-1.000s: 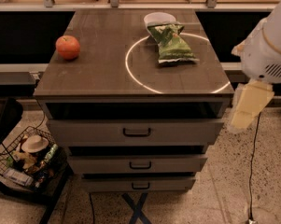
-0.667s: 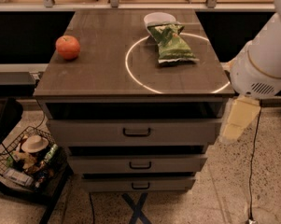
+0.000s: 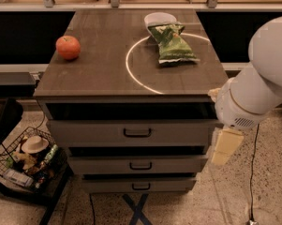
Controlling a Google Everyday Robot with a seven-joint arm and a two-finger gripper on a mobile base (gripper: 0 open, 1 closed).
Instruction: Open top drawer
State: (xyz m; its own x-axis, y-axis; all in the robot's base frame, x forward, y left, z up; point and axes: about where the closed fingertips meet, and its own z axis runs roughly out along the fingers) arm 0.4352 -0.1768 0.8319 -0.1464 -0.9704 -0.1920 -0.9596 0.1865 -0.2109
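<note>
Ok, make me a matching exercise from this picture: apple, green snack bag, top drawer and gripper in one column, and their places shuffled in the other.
Things
1. apple
2. green snack bag
3. top drawer
4. gripper

Places
A. just right of the top drawer's front
B. left part of the cabinet top
C. directly beneath that top
D. within the white ring, on the top's right part

Pairs: 1-B, 2-D, 3-C, 4-A
</note>
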